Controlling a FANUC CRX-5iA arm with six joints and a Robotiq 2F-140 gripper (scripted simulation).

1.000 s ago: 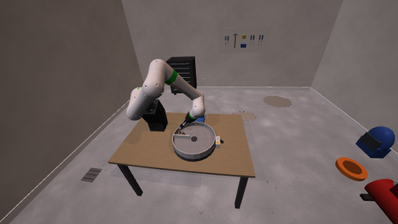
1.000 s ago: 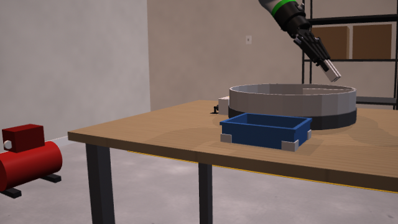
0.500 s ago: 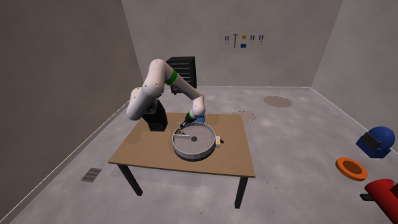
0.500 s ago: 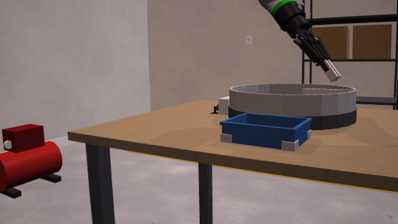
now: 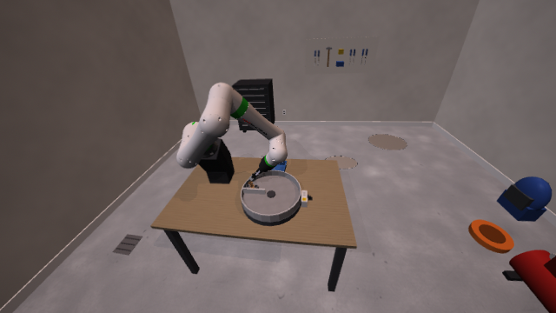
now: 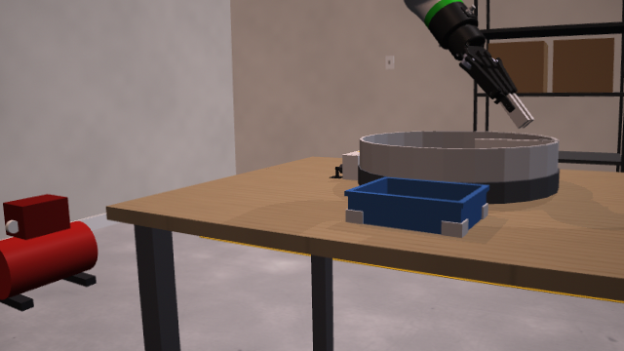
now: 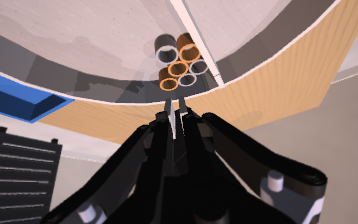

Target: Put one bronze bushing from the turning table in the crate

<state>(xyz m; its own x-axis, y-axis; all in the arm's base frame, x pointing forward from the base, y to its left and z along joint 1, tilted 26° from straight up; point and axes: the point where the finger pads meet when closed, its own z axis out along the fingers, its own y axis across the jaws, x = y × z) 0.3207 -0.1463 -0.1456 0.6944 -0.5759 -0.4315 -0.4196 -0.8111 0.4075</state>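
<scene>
My gripper [image 5: 249, 180] [image 6: 525, 122] [image 7: 176, 106] is shut and empty, tilted above the rim of the round grey turning table [image 5: 269, 213] [image 6: 439, 162] [image 7: 107, 90]. In the wrist view three bronze bushings, one at the back [image 7: 185, 40], one in the middle [image 7: 178, 69] and one nearest the wall [image 7: 167, 75], stand in a tight cluster with three grey bushings, one of them dark-sided [image 7: 165, 41]. The cluster is just beyond the fingertips in that view. The blue crate [image 5: 281, 166] [image 6: 405, 212] [image 7: 31, 106] stands on the table outside the turning table; the part of its inside that shows holds no bushing.
A pale straight divider [image 5: 254, 190] [image 7: 194, 34] runs inward from the turning table's wall, right beside the bushings. The turning table's raised wall surrounds them. A white box [image 5: 304, 198] [image 6: 350, 166] stands against the outside of the turning table. The wooden table [image 5: 208, 222] [image 6: 273, 195] carries everything.
</scene>
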